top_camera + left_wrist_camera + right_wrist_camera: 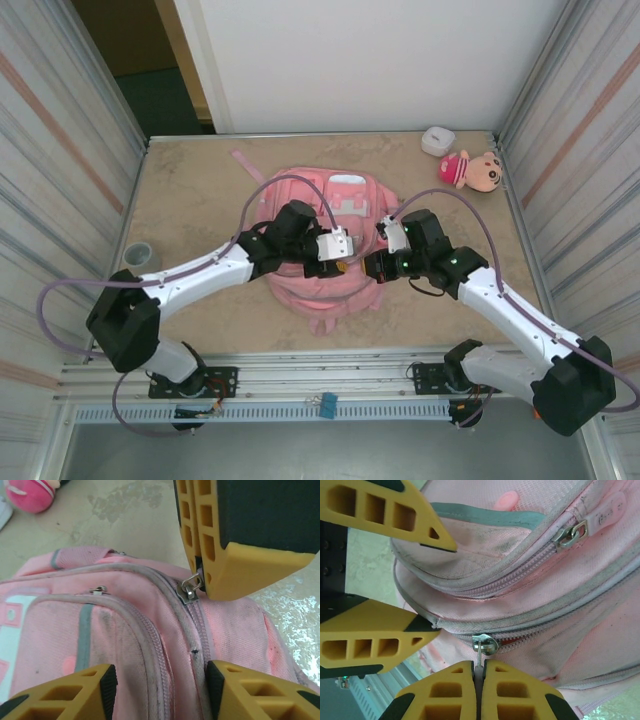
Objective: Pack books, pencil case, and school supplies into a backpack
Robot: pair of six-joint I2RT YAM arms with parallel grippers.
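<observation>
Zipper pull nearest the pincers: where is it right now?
Bottom centre of the right wrist view: the zipper pull is pinched in the shut right pincer, on a zip of the backpack, with the open left pincer close beside it.

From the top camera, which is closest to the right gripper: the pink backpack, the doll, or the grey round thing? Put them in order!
1. Backpack, in the middle of the table: the right gripper is shut on its zipper pull.
2. Plush doll, in the far right corner.
3. Grey round thing, way over at the left edge.
</observation>
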